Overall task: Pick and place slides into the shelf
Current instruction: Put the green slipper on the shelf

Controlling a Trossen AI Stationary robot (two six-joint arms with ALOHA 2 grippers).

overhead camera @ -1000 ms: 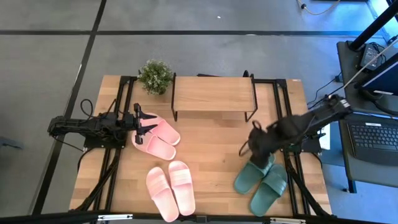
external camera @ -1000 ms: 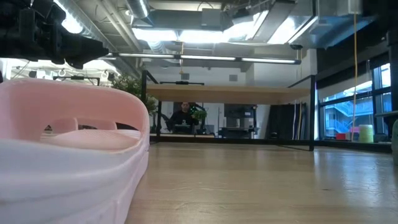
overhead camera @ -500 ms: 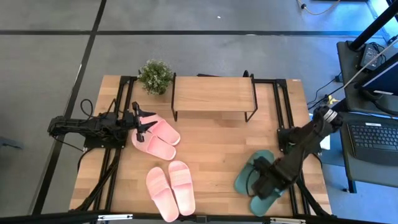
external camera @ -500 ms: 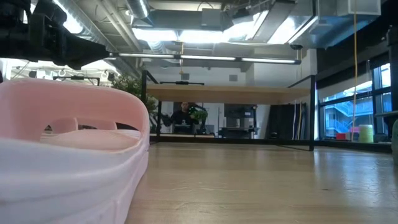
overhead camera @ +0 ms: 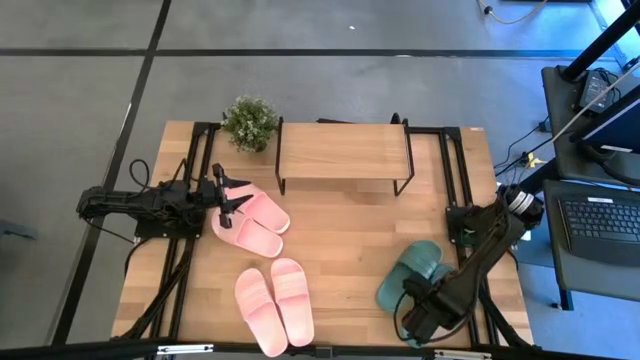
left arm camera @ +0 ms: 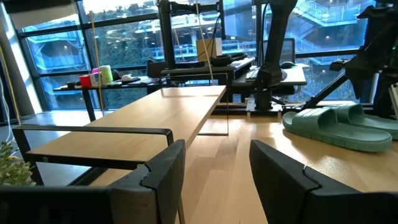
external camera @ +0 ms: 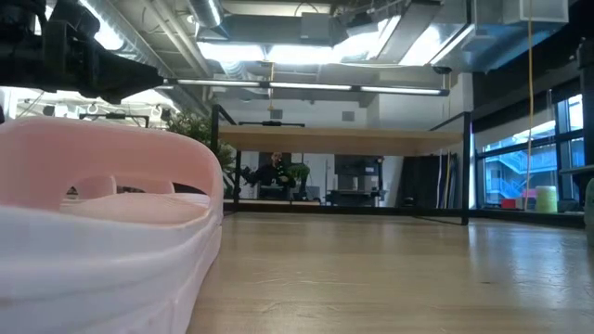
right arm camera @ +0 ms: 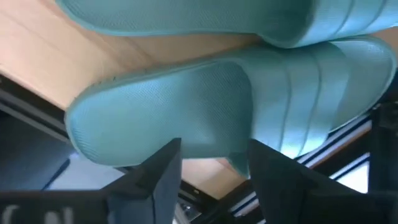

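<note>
Two dark green slides (overhead camera: 415, 268) lie side by side at the table's right near corner. My right gripper (overhead camera: 410, 316) hangs open over the nearer one and hides most of it in the high view. In the right wrist view that slide's sole edge (right arm camera: 205, 124) fills the gap between the fingers. My left gripper (overhead camera: 238, 197) waits open at the table's left, just above a light pink pair (overhead camera: 252, 222). A second pink pair (overhead camera: 275, 305) lies by the near edge. The shelf (overhead camera: 343, 152) stands at the far edge. My right gripper is open and comes from above, slanting toward the near edge. Its fingers (right arm camera: 158, 171) appear on either side of the nearer green slide's sole edge (right arm camera: 211, 140), beside the ribbed strap (right arm camera: 311, 93). I cannot tell whether they touch it. The slide lies flat on the table.
A small potted plant (overhead camera: 249, 122) stands left of the shelf at the far edge. Black arm frames (overhead camera: 455, 170) run along both sides of the table. A desk with a laptop (overhead camera: 600, 225) stands beyond the right edge. Bare wood (overhead camera: 340, 235) lies between the pairs.
My right gripper has swung from the middle right of the table toward the near edge and dropped over the green slides, staying open. The green slides have kept their place.
</note>
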